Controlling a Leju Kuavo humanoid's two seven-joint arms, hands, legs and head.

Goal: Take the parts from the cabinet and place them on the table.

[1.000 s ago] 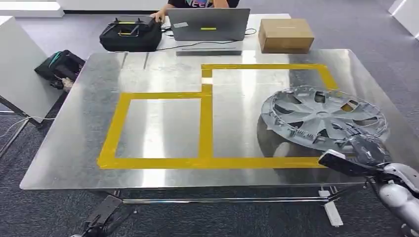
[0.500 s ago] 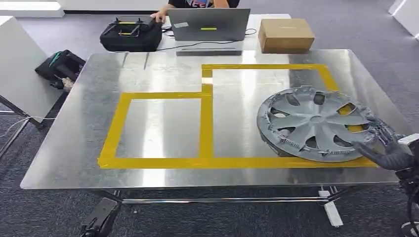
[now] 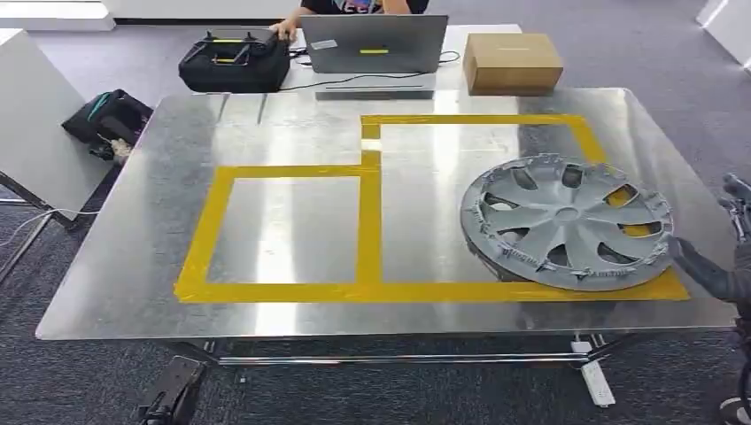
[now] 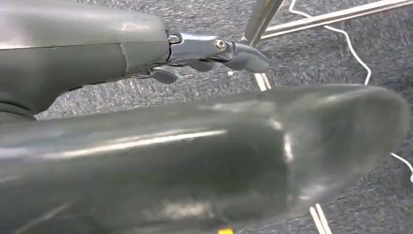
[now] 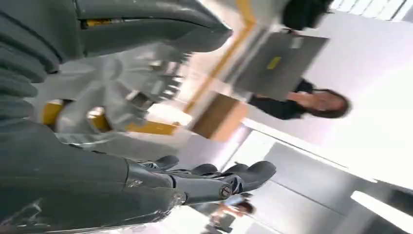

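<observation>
A grey plastic wheel cover (image 3: 567, 221) lies flat on the steel table (image 3: 133, 266), over the right end of the yellow tape frame (image 3: 367, 212). My right hand (image 3: 733, 252) hovers just off the cover's right rim, fingers spread, holding nothing and apart from the cover. In the right wrist view the same hand (image 5: 146, 146) is spread wide, with the wheel cover (image 5: 112, 83) seen between thumb and fingers. My left hand (image 4: 204, 48) hangs beside the table above the carpet, its fingers stretched out and empty.
A black bag (image 3: 235, 62), a laptop (image 3: 374, 44) and a cardboard box (image 3: 512, 62) stand along the table's far edge, where a person (image 3: 354, 5) sits. Another dark bag (image 3: 111, 119) lies on the floor at left. Table legs and cables (image 4: 341, 44) run near my left hand.
My right hand has let go of the wheel cover, opened and drawn back to the right. The cover went from tilted above the table to lying flat on it.
</observation>
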